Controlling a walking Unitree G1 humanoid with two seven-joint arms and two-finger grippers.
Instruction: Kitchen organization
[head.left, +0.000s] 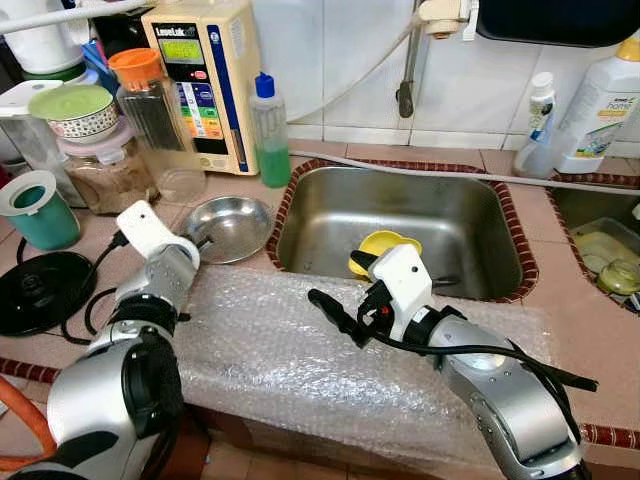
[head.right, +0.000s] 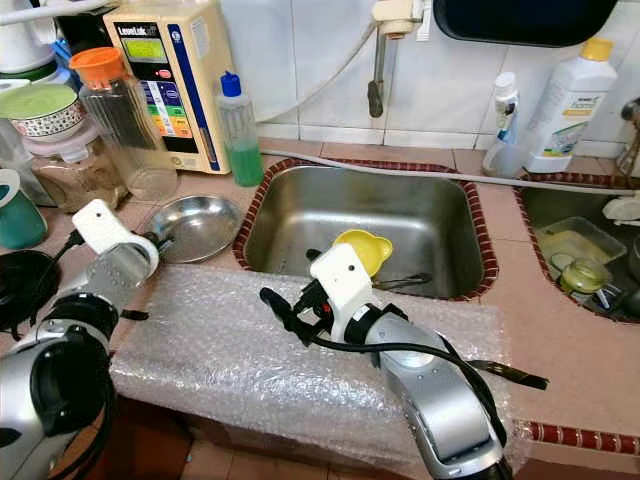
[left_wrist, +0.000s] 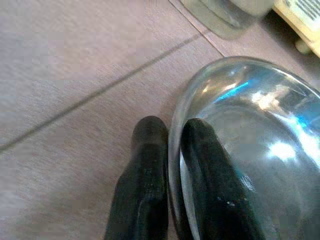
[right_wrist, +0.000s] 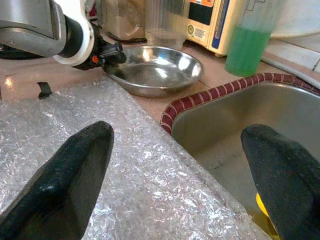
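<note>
Left gripper has its fingers pinched on the rim of the steel bowl, on the counter beside the sink's left edge. Right gripper hovers, fingers wide. Grasp stage; next, lift level.

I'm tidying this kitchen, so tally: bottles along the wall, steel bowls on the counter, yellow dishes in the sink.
Bottles: 3 (clear bottle of green liquid with blue cap, white plastic bottle with yellow cap, small clear bottle with white top)
Steel bowls: 1 (shallow round steel bowl, left gripper shut on its rim)
Yellow dishes: 1 (yellow plastic dish)
Total: 5
</note>
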